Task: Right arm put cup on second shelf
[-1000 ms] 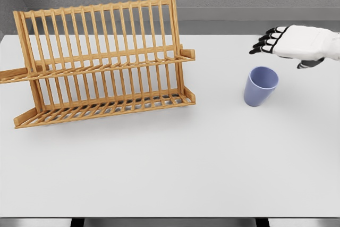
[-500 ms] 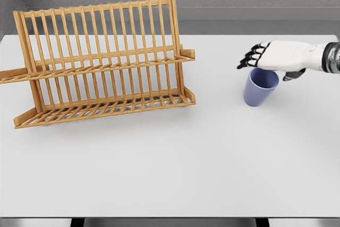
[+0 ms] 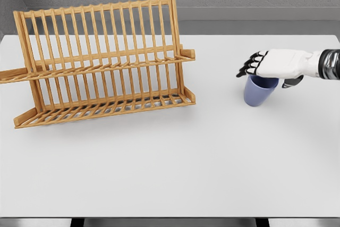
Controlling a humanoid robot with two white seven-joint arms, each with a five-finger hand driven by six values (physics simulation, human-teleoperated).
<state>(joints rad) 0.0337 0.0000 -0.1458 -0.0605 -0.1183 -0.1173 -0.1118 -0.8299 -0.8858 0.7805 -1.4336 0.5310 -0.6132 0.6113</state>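
Right hand (image 3: 273,63), fingers spread and gripping nothing, is hovering directly over the blue cup (image 3: 258,91), which is standing on the table (image 3: 212,152), well apart from the wooden rack (image 3: 101,62). Grasp, lift and shelving are all pending.

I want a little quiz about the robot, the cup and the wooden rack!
1. True or false: the blue cup already sits on the wooden rack.
2. Which side of the rack is the cup on: left or right?
3. Which is directly above the cup's rim: A) the right hand, B) the rack, C) nothing?

Key: 1 false, it stands on the white table. 2 right. 3 A.
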